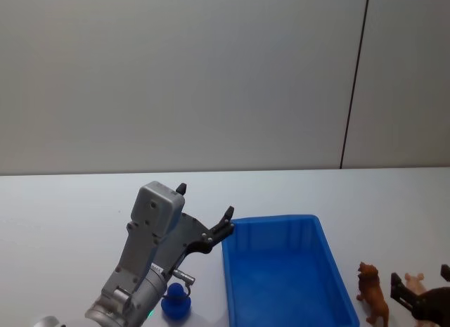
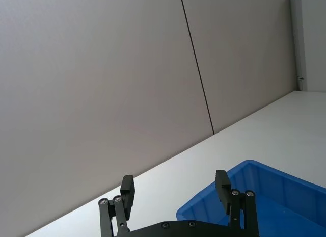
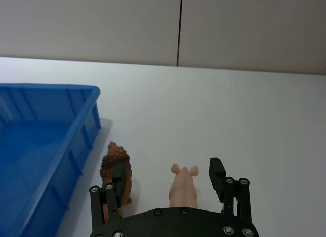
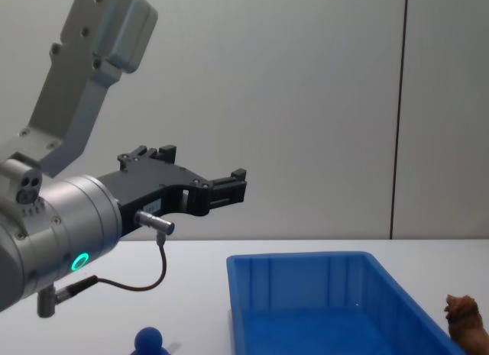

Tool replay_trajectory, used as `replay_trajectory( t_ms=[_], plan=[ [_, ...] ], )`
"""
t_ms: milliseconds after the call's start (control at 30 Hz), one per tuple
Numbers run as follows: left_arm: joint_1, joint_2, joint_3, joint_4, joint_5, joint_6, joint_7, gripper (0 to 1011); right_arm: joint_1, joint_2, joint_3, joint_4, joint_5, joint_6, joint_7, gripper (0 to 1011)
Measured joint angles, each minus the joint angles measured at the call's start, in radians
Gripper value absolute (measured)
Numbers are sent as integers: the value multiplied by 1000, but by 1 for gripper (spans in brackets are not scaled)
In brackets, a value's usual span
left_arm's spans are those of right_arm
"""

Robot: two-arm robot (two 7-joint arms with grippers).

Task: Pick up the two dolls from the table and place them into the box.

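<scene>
The left gripper [image 1: 205,201] hangs in the air above the table [image 1: 70,214], just left of the far left corner of the box [image 1: 274,220]. It is raised well above the tabletop and its fingers point towards the far wall. Its jaws are spread wide and there is nothing between them.

The blue doll [image 1: 176,302] stands on the table near the front edge, left of the box and close to its wall, under the left arm. It is upright, with its round head on top. The gripper is above it and farther away, not touching it.

The right gripper [image 1: 420,276] is low at the near right side of the table, right of the box. Its jaws are also spread. Between its fingers lies a pale pink toy pig on the tabletop.

The brown doll [image 1: 371,292] stands on its legs between the right wall of the box and the right gripper. It is just beside the gripper's left finger, on the outer side of it. I cannot tell if the finger touches it.

The box is open, and the part of its floor that can be seen is bare.
</scene>
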Motion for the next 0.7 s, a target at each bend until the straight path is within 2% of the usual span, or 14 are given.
replay_trajectory(
  t_ms=[700],
  plan=[
    [0, 0, 0, 0, 0, 0, 0, 1002, 11, -25, -2, 79, -14, 24, -6, 1001]
  ],
)
